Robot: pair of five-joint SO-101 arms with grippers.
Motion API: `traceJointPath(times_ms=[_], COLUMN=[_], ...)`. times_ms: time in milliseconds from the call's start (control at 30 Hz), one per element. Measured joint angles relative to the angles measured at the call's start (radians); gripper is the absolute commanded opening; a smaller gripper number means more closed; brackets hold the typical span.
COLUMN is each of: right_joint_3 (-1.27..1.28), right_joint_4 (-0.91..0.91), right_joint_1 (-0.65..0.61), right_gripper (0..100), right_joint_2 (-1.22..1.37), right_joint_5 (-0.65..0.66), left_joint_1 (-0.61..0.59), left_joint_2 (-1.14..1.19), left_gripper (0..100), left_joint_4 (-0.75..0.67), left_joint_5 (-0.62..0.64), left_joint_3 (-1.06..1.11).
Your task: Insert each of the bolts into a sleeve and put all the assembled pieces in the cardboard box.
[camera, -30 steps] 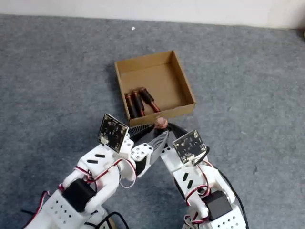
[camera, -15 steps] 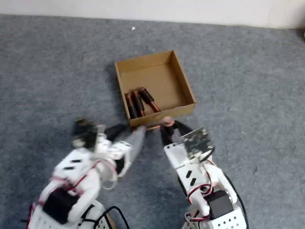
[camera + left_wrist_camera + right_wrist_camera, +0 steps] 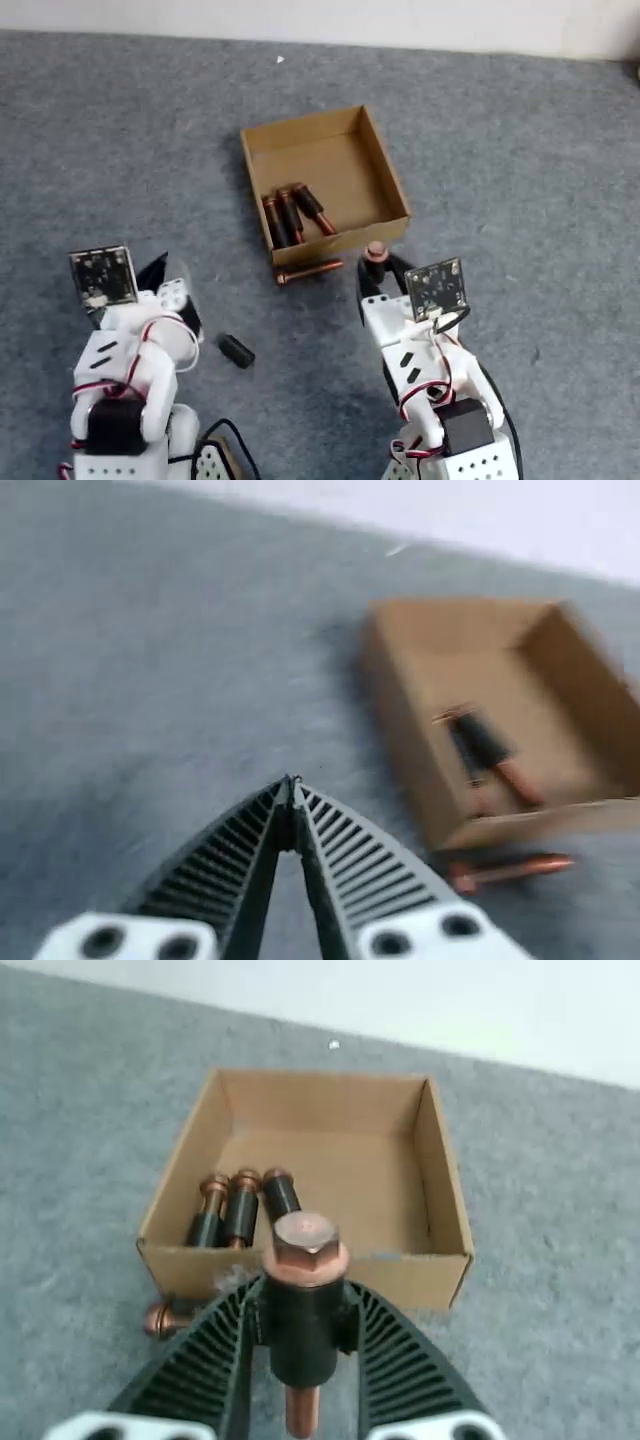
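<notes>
1. Evidently at the delivery step: grips an assembled piece (image 3: 300,1332) upright in the right pincer (image 3: 300,1302), copper head up and shank poking out below, just short of the near wall of the cardboard box (image 3: 300,121).
2. Already inside: three finished pieces (image 3: 290,215), side by side in the box's near-left corner.
3. Next, as a judgement: calls for lifting over the near wall, carrying forward past the rim, then letting go above the bare box floor beside the other three. Risks clipping the cardboard if carried too low, or dropping the bolt out of its sleeve if tipped head-down.
4. Leaves one pair unassembled: a loose bolt (image 3: 310,271) lying on the desk (image 3: 520,150) just outside the box's near wall, and a loose sleeve (image 3: 236,351) well apart from it, near the left arm.
5. Right pincer: clenched on the piece's black middle, opened only as wide as that part, pressing on both its sides.
6. Left pincer (image 3: 292,792): closed all the way, tips meeting, grasping nothing, aimed over bare desk with the box off to one side. Probably raised off the surface, though hard to judge from the blurred wrist view.
</notes>
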Motion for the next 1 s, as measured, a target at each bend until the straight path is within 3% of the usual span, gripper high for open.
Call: traceJointPath(times_ms=[133, 367, 633, 800, 1000], right_joint_3=[0.000, -0.164, -0.562, -0.733, -0.770], right_joint_4=[0.046, 0.077, 0.057, -0.114, -0.310], right_joint_1=[0.000, 0.002, 0.002, 0.002, -0.048], right_gripper=[0.5, 0.5, 0.5, 0.5, 0.5], right_joint_2=[0.000, 0.084, 0.591, 0.911, 1.249], right_joint_5=[0.000, 0.037, 0.043, 0.043, 0.043], left_joint_1=[-0.120, -0.245, -0.253, -0.253, -0.253], left_joint_2=[0.005, 0.005, 0.003, 0.003, 0.003], left_gripper=[1, 1, 1, 1, 1], left_joint_4=[-0.032, -0.249, -0.304, -0.307, -0.307], left_joint_5=[0.000, -0.002, -0.002, -0.002, -0.002], left_joint_3=[0.114, 0.281, 0.285, 0.285, 0.285])
